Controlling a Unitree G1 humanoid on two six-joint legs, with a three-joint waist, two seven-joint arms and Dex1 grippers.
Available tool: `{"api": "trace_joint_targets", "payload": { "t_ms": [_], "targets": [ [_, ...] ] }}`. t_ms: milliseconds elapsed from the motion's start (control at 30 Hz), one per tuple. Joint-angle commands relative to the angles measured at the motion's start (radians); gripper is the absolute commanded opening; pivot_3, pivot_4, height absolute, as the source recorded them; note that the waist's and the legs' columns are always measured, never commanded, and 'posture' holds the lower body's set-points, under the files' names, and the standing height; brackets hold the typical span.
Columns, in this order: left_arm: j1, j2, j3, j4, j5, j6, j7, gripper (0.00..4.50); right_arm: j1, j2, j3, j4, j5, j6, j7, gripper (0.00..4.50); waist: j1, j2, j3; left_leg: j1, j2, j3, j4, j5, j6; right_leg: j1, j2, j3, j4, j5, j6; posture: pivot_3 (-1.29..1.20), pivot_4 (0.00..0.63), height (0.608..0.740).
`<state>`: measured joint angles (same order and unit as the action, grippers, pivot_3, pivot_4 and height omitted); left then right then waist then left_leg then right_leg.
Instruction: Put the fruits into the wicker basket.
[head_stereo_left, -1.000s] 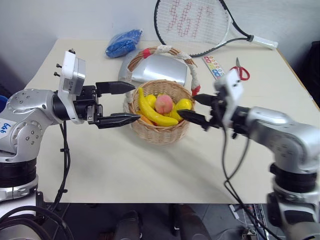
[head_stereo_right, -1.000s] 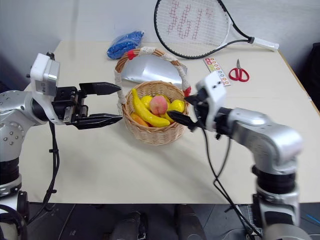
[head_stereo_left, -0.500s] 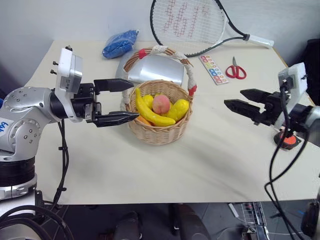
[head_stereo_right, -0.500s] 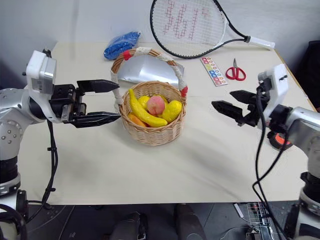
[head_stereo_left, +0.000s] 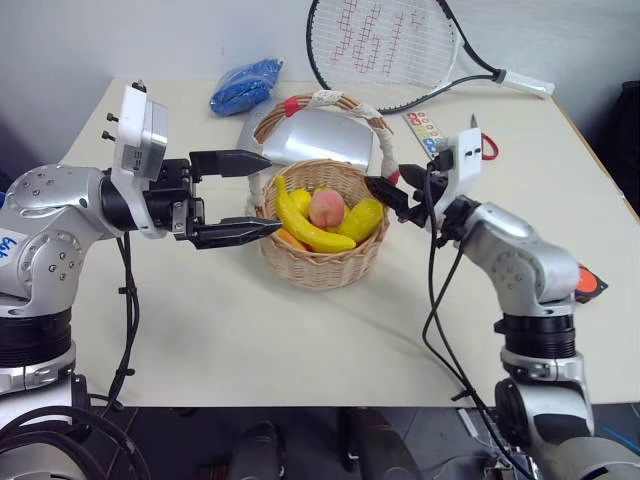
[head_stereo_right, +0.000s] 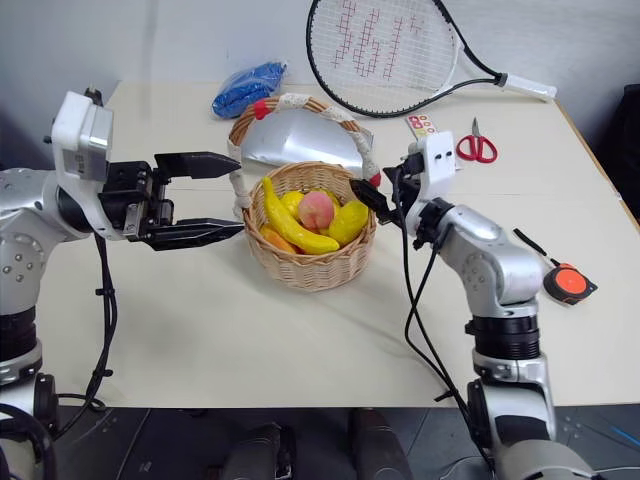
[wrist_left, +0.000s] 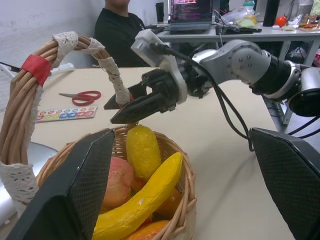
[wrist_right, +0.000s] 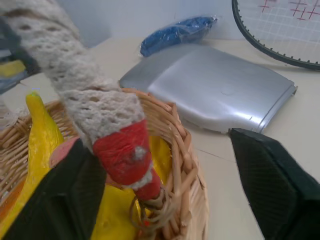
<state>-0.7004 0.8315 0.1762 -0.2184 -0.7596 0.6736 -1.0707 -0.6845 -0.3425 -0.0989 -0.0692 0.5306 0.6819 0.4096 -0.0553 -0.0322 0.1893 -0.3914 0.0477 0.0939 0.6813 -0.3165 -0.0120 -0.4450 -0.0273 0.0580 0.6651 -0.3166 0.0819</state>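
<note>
The wicker basket (head_stereo_left: 322, 262) sat mid-tabletop (head_stereo_left: 300, 340) with the banana (head_stereo_left: 301, 225), peach (head_stereo_left: 326, 208) and lemons (head_stereo_left: 362, 217) inside. My left tool (head_stereo_left: 238, 193) hung wide open just beside its left rim. My right tool (wrist_right: 165, 190) straddled the handle's red-tied base (wrist_right: 127, 156), fingers apart, not clamped.

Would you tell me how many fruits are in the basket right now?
At least 5 fruits in the basket: banana, peach, two lemons and an orange one beneath them.
</note>
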Motion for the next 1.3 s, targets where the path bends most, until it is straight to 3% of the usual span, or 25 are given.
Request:
{"api": "trace_joint_targets", "payload": {
  "t_ms": [33, 233, 300, 433, 533, 833, 1100, 1300],
  "targets": [
    [-0.003, 0.019, 0.03, -0.022, -0.006, -0.006, 0.006, 4.5, 0.016, 0.013, -0.008, -0.065, -0.026, -0.092, 0.004, 2.6, 0.0, 0.0, 0.0, 0.0, 0.0, 0.0, 0.0, 0.0, 0.0, 0.0, 0.0, 0.0, 0.0, 0.0, 0.0, 0.0, 0.15, 0.74],
    [-0.012, 0.009, 0.024, -0.018, -0.019, 0.004, 0.009, 4.5, 0.047, 0.041, -0.048, -0.143, 0.01, -0.128, -0.002, 0.54, 0.0, 0.0, 0.0, 0.0, 0.0, 0.0, 0.0, 0.0, 0.0, 0.0, 0.0, 0.0, 0.004, 0.0, 0.0, 0.0, 0.15, 0.74],
    [-0.014, 0.002, 0.023, -0.024, -0.029, 0.007, 0.009, 4.5, 0.061, 0.023, -0.061, -0.164, 0.014, -0.122, 0.006, 0.3, 0.0, 0.0, 0.0, 0.0, 0.0, 0.0, 0.0, 0.0, 0.0, 0.0, 0.0, 0.0, 0.005, 0.0, 0.0, 0.0, 0.15, 0.74],
    [-0.012, -0.01, 0.014, -0.022, -0.026, 0.002, 0.01, 4.5, 0.108, -0.039, -0.126, -0.188, 0.039, -0.109, 0.019, 0.29, 0.001, 0.0, 0.0, 0.0, 0.0, 0.0, 0.0, 0.0, 0.0, 0.0, 0.0, 0.0, 0.005, 0.0, 0.0, 0.0, 0.15, 0.74],
    [-0.015, -0.022, 0.0, -0.004, -0.014, -0.01, 0.004, 4.5, 0.156, -0.147, -0.217, -0.179, 0.026, -0.134, 0.053, 0.29, 0.01, 0.0, 0.0, 0.0, -0.001, 0.0, 0.0, 0.0, 0.0, 0.0, -0.001, 0.0, 0.003, 0.0, 0.0, 0.0, 0.15, 0.74],
    [-0.049, -0.04, -0.025, 0.056, 0.013, -0.037, -0.027, 4.5, 0.214, -0.446, -0.375, 0.055, -0.086, -0.3, 0.165, 0.29, 0.023, 0.0, 0.0, 0.001, -0.001, 0.002, 0.0, 0.0, 0.001, 0.001, 0.001, 0.002, -0.001, 0.0, 0.0, 0.0, 0.15, 0.74],
    [-0.06, -0.059, -0.042, 0.081, 0.027, -0.05, -0.042, 4.5, 0.234, -0.461, -0.395, 0.294, -0.177, -0.488, 0.138, 0.29, 0.017, 0.0, 0.0, 0.002, -0.001, 0.003, 0.0, 0.0, 0.0, 0.001, 0.001, 0.003, 0.0, 0.0, 0.0, 0.0, 0.15, 0.74],
    [-0.082, -0.066, -0.037, 0.109, 0.01, -0.03, -0.051, 4.5, 0.339, -0.477, -0.44, 0.265, -0.095, -0.451, 0.234, 2.27, 0.022, 0.0, 0.0, 0.002, -0.001, 0.003, 0.001, 0.0, 0.0, 0.001, 0.001, 0.003, 0.0, 0.0, 0.0, 0.0, 0.15, 0.74]
  ]
}}
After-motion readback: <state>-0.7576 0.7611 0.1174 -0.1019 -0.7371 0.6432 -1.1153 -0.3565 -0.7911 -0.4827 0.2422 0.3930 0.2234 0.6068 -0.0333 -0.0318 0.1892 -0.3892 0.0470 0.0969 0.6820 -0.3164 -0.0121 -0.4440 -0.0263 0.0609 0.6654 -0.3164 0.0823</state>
